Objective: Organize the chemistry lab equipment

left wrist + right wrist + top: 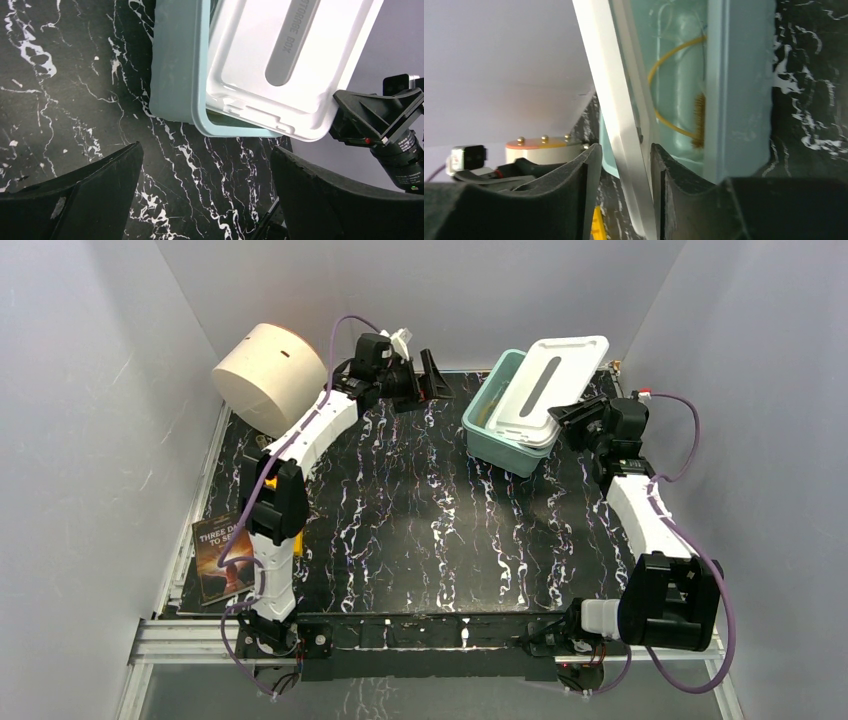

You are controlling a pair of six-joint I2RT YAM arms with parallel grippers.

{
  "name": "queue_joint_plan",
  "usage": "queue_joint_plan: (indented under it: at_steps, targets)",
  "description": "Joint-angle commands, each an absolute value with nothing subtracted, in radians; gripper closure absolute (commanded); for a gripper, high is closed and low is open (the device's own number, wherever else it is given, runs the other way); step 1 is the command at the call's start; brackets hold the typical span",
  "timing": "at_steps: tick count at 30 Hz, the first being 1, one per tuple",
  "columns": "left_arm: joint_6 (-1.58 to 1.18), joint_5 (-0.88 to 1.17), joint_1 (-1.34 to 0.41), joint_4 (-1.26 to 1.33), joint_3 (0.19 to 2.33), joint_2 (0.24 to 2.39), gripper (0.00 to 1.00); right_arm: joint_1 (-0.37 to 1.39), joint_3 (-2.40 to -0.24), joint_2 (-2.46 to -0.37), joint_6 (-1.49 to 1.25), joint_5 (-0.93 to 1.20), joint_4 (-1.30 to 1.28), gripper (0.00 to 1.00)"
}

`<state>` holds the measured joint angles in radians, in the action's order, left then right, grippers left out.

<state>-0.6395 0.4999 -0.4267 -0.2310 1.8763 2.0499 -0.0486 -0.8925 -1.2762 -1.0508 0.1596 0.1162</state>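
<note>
The teal bin [490,435] stands at the back right with its white lid [555,380] lying askew on top, overhanging to the right. In the right wrist view, yellow tubing [664,65] and a bristly brown item [698,120] lie inside the bin [739,75]. My right gripper [572,416] sits at the lid's right edge. Its jaws straddle the lid rim [624,125]; one finger touches it and a gap shows at the other. My left gripper [425,385] is open and empty above the table left of the bin [175,60]. Other equipment is hidden.
A cream cylinder [268,375] lies at the back left. A dark-covered book [222,555] lies at the table's left edge. White walls close in on three sides. The right arm's wrist [395,130] shows beside the lid [280,60].
</note>
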Motion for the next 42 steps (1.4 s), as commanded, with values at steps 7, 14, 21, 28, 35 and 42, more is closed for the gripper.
queue_joint_plan:
  at_steps: [7,14,21,28,35,42]
  targets:
    - [-0.617,0.484,-0.458,-0.19,1.955,2.093,0.02,-0.06,-1.023,-1.289,-0.849,0.065,-0.103,0.45]
    - [-0.624,0.48,-0.465,-0.189,1.961,2.112,0.02,-0.064,-1.067,-1.345,-0.779,-0.029,-0.2,0.46]
    - [-0.625,0.476,-0.466,-0.188,1.969,2.129,0.02,-0.064,-1.093,-1.399,-0.685,-0.052,-0.218,0.45]
    - [-0.618,0.463,-0.466,-0.187,2.002,2.157,0.02,-0.064,-1.126,-1.437,-0.623,0.048,-0.195,0.47]
    - [-0.624,0.459,-0.466,-0.189,2.016,2.182,0.02,-0.064,-1.165,-1.465,-0.539,0.091,-0.236,0.69]
    - [-0.625,0.455,-0.468,-0.188,2.01,2.189,0.02,-0.064,-1.173,-1.489,-0.47,0.148,-0.244,0.77]
